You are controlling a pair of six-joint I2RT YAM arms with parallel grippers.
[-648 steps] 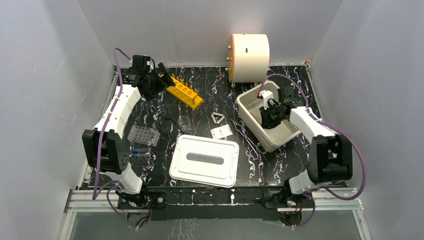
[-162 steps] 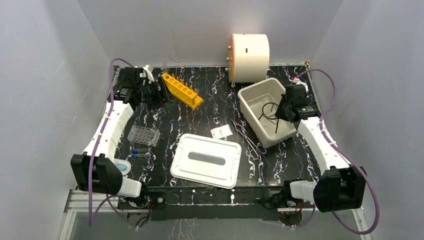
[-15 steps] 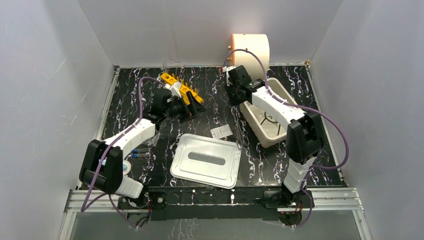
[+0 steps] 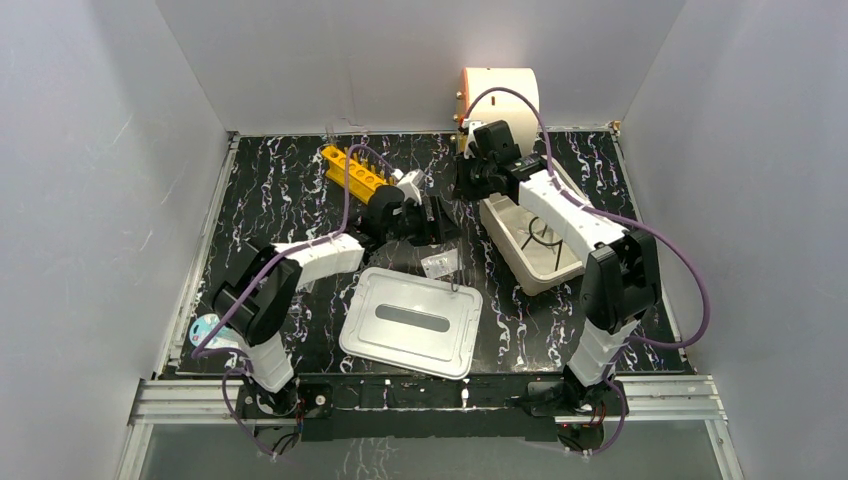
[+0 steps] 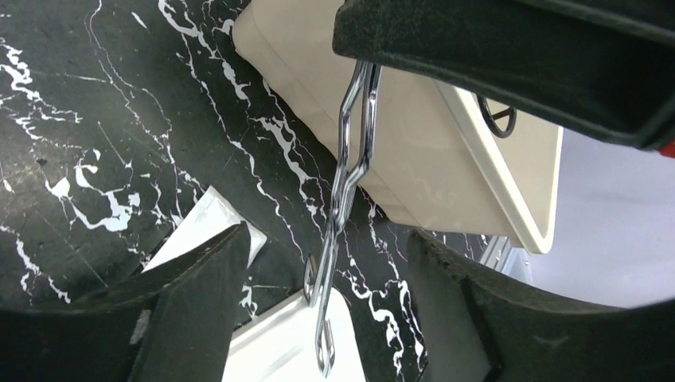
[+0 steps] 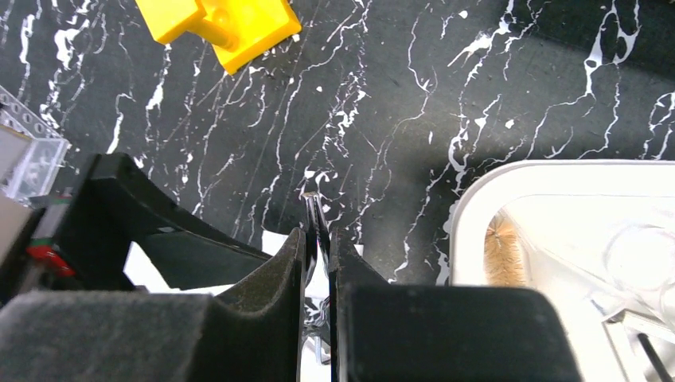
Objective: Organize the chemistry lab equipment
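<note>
As the tongs hang free, a second gripper closes in

Where the wire tongs (image 5: 342,191) lay flat on the table beside the white tub (image 4: 545,282) a few seconds ago, we now see them dangling upright. The right gripper (image 6: 316,263) pinches their top end, its fingers clamped tight on the wire. Half a second back the left gripper (image 5: 326,247) was at the orange tube rack (image 4: 350,170). It has swung to the middle of the table and now brackets the tongs, its fingers spread on either side and not touching them. The tongs hang just left of the tub, and their lower tip seems to be over the far edge of the flat lid (image 4: 410,322). We read this as a handover or a steadying grip being set up. For the task, the tongs are off the table but not yet stowed, and we judge the tub their likely home.
</note>
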